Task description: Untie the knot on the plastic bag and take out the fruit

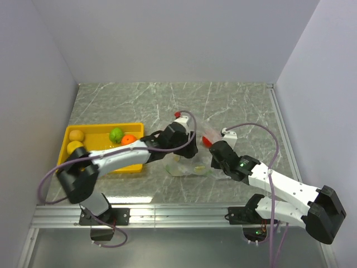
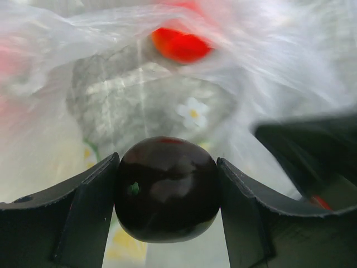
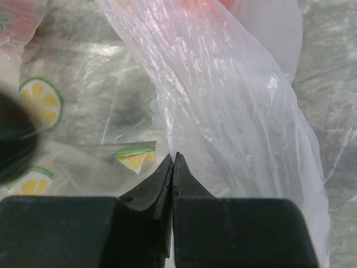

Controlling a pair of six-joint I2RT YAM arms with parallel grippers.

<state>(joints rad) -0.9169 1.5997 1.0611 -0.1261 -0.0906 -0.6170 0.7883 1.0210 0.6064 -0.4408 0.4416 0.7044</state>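
Plastic bag (image 1: 187,166) lay crumpled on the table (image 1: 240,106), between the two arms and just beside the yellow tray (image 1: 100,128). Its knot could not be made out in any view.

The left gripper (image 2: 167,167) was surrounded by film in its wrist view, with its fingers clamped on either side of a dark purple fruit (image 2: 167,192). A red fruit (image 2: 181,44) lay beyond it, under the film. The right gripper (image 3: 173,167) had its fingers pressed together, apparently nipping a fold of the plastic bag at the very tips.

Risks noted:
- The dark purple fruit was smooth and round and was held on two narrow faces only. Film snagging on the way out could roll it from the grip.
- The right-hand pinch was shallow, on thin, slippery film. If it slipped, the bag would likely lift with the left arm and spill what it held.
- A hard pull could tear the film.

Markings: lemon-slice prints (image 3: 40,103) and a small daisy print (image 2: 192,111) were seen. No brand or legible writing was found.
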